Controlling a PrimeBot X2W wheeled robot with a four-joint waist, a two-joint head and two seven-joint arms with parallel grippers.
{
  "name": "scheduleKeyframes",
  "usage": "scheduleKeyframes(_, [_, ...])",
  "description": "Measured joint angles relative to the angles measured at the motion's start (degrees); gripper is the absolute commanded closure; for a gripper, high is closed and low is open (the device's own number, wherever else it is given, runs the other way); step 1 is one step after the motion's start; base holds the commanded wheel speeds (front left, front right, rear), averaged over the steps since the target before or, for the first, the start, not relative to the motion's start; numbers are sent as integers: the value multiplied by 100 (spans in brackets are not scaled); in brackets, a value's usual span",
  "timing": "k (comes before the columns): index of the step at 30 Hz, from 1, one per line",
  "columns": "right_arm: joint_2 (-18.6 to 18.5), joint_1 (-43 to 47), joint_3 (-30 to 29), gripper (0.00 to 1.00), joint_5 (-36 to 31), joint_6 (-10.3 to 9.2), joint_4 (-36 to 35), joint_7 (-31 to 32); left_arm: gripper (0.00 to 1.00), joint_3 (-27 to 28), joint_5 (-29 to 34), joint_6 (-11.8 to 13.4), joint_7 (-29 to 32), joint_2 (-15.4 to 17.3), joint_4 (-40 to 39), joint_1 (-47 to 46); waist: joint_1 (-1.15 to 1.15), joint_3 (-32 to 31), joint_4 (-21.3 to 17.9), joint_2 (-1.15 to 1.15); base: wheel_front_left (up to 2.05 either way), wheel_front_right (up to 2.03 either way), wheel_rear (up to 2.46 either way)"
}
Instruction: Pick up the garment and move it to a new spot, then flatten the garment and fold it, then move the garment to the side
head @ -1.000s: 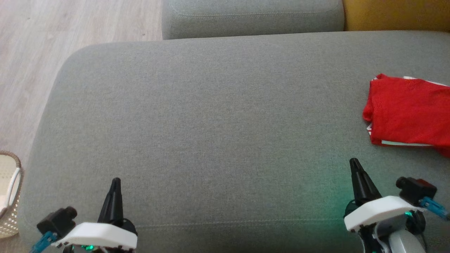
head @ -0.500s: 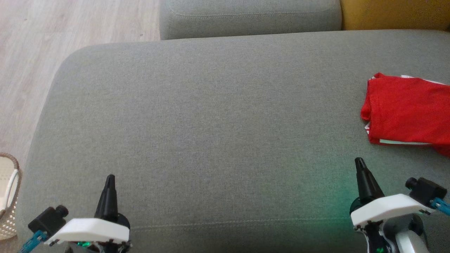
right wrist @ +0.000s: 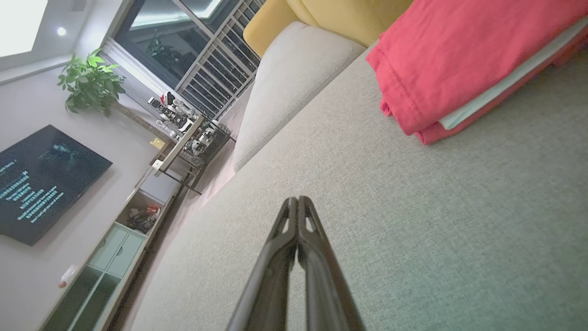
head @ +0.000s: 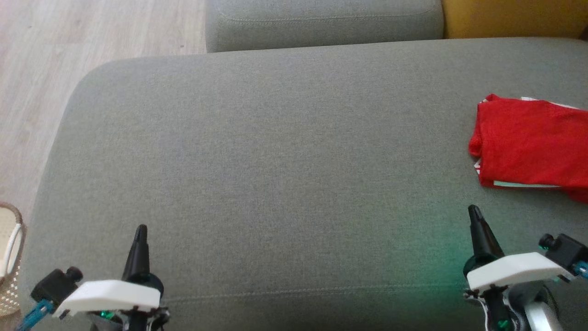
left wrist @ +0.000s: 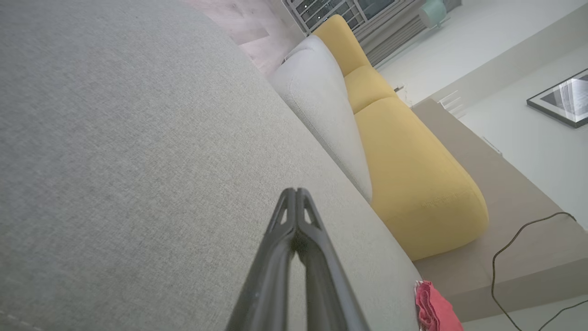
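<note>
At the near edge of the sofa seat (head: 275, 138), the right pincer (head: 475, 216) and the left pincer (head: 139, 232) are shown closed, fingers pressed together, nothing held. Beyond the right pincer, apart from it, the red garment (head: 528, 142) is seen folded at the seat's right side, a pale inner layer (right wrist: 505, 85) exposed at its edge. Should the closed tips be swept low toward it, the fold may be snagged and undone; a regrasp of one layer alone would likely cause the same.

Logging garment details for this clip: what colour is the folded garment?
The garment is red, with a pale layer at its edge; best in the right wrist view.
</note>
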Motion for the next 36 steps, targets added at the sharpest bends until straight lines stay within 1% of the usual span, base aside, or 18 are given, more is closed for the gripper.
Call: scheduleKeyframes(36, [3,-2,-196,100,2354,0,-153,560,100,301,-1969,-3,560,2,53,-255,0,3,-113,0,0,0,0])
